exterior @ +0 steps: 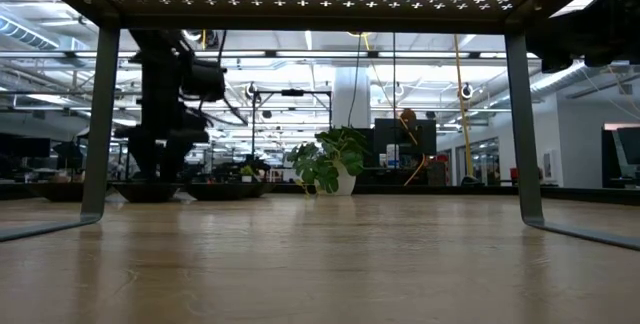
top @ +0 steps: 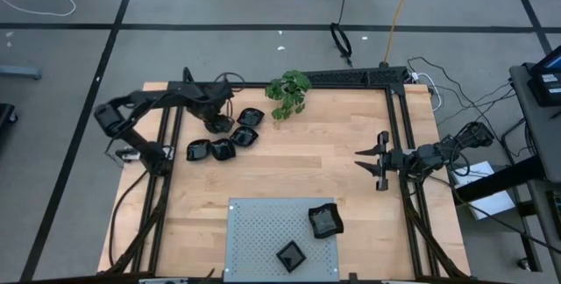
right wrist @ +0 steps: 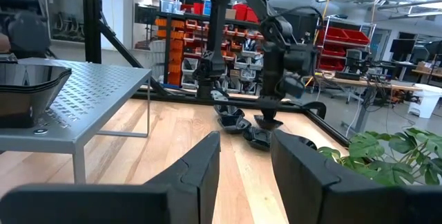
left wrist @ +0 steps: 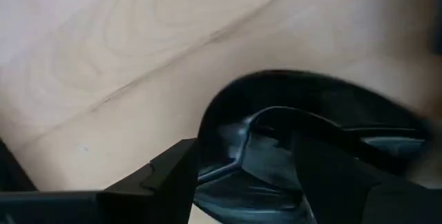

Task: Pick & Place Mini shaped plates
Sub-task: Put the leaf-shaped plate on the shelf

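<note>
Several glossy black mini plates lie in a cluster on the wooden table at the far left [top: 244,137], resting on their bases. Two more sit on the grey perforated panel [top: 324,221] [top: 290,254]. My left gripper [top: 219,124] is low over the cluster and open, pointing down. In the left wrist view, one finger [left wrist: 166,182] stands outside a plate's rim [left wrist: 221,113] and the other [left wrist: 331,175] stands over its hollow. My right gripper [top: 372,161] is open and empty, held above the table at the right. My left gripper stands astride the rim [left wrist: 207,141] of one black plate from above, one finger outside and one inside. I cannot tell whether the fingers touch it. The plate lies on the table.
A green leafy plant [top: 289,93] stands at the far middle of the table. The grey perforated panel [top: 263,240] stands on legs at the near edge. Bare wood lies between the cluster and my right gripper. A black frame [top: 399,126] runs along the table's sides.
</note>
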